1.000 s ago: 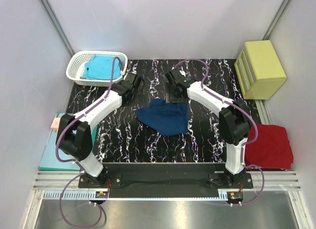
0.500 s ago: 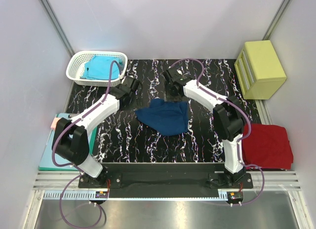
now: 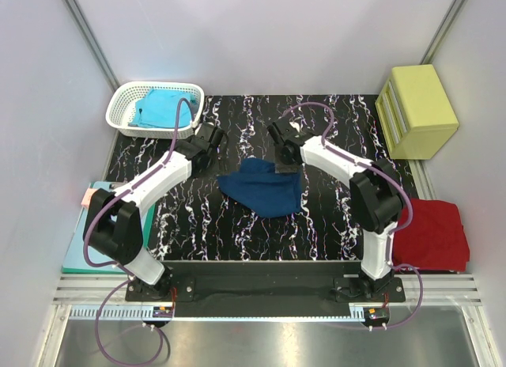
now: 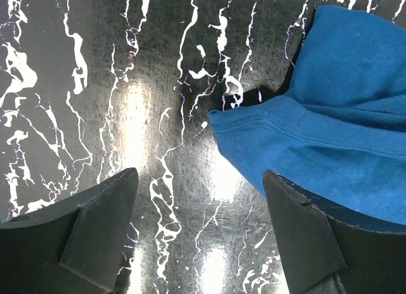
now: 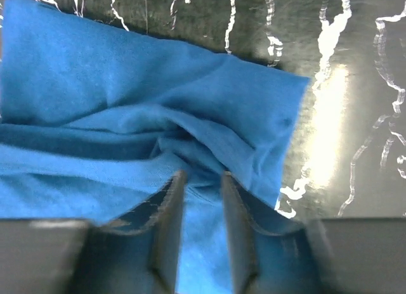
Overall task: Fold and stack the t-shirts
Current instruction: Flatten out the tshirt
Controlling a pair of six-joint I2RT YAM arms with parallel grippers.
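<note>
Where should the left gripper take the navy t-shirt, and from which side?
Pinch the stitched hem corner of the navy t-shirt, coming down from the bare table side. That corner juts out alone toward the open left gripper, clear of the bunched folds.

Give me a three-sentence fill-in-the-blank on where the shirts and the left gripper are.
The turquoise t-shirt lies in the white ____.
The left gripper hangs ____ beside the navy t-shirt, gripping nothing.
The red t-shirt lies on the robot's ____ side.
Missing words: basket; open; right.
</note>
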